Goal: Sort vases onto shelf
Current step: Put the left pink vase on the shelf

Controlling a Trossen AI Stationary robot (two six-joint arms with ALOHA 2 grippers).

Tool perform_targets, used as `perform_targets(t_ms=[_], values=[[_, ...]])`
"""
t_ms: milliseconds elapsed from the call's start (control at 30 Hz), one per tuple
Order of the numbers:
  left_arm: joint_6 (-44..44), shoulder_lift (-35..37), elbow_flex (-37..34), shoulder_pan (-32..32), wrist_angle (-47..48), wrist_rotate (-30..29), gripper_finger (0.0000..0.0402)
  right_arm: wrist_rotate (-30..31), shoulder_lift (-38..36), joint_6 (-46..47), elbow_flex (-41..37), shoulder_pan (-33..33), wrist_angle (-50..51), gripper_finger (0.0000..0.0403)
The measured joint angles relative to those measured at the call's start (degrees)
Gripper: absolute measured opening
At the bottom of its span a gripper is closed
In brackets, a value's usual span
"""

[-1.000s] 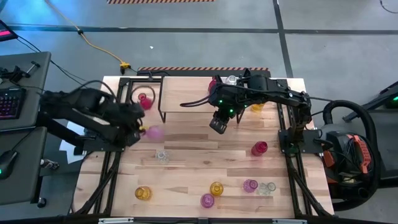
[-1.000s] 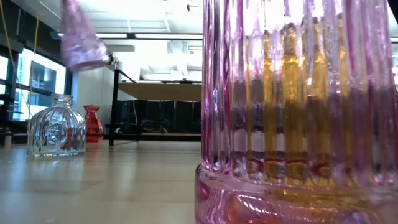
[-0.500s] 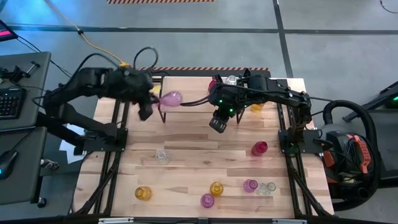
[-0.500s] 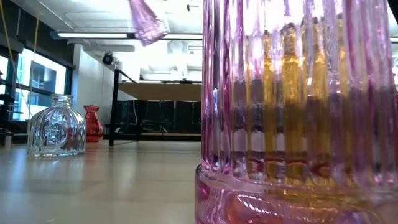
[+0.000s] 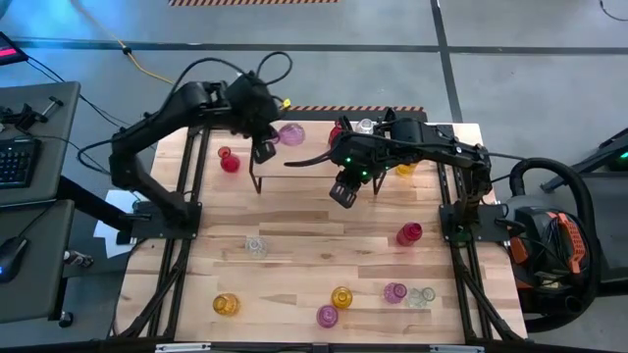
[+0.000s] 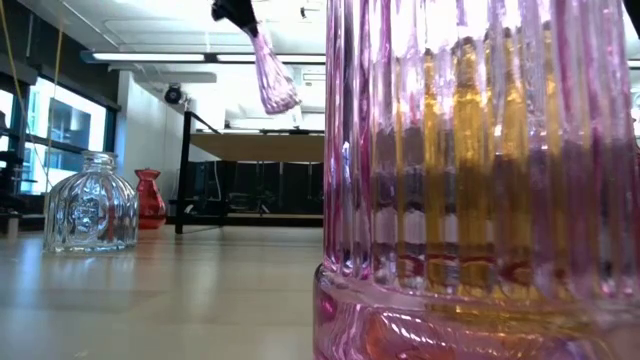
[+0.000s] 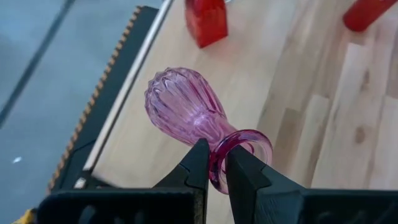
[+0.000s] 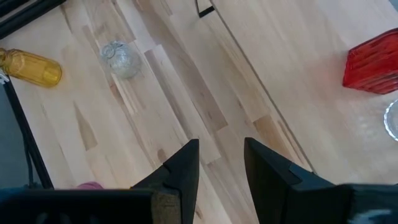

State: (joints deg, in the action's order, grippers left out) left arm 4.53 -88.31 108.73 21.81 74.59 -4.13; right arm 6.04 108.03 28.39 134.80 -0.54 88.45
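My left gripper is shut on a pink ribbed vase and holds it in the air over the left end of the shelf, a wooden top on black legs. In the low view the vase hangs high above the table. A red vase, a clear vase and a yellow vase stand by the shelf's far and right parts. My right gripper hovers open over the shelf's near edge, with nothing between its fingers. My left gripper pinches the flared rim of the vase's mouth between its two fingers, one finger on the neck side and one on the mouth side. The fingers slant down from the table's left. The vase is lifted clear, its round body pointing away from the fingers and downward.
Loose vases stand on the table: red left of the shelf, clear, red-pink, and along the near edge amber, amber, pink, pink, clear. A big pink vase fills the low view.
My left gripper has carried the pink vase from the table's left side toward the far edge and to the right, rising, until it is over the shelf's left end. The wrist has turned, and the vase now hangs body-down.
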Motion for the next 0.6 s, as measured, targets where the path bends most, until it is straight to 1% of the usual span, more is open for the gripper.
perform_targets(t_ms=[200,367,433,600], values=[[2.6,-3.4,0.0,3.1,-1.2,5.7,0.0021,0.0,0.0,-0.3,0.0,0.0,0.0,0.0108],[2.8,-4.9,0.0,5.7,-1.3,7.7,0.0021,0.0,0.0,-1.4,0.0,0.1,0.0,0.0108],[2.7,-5.3,0.0,6.9,-1.6,9.6,0.0021,0.1,0.0,-1.8,0.0,0.2,0.0,0.0108],[2.5,-5.6,0.0,8.9,-1.0,11.7,0.0023,2.7,0.0,-1.9,0.0,0.5,0.0,0.0108]])
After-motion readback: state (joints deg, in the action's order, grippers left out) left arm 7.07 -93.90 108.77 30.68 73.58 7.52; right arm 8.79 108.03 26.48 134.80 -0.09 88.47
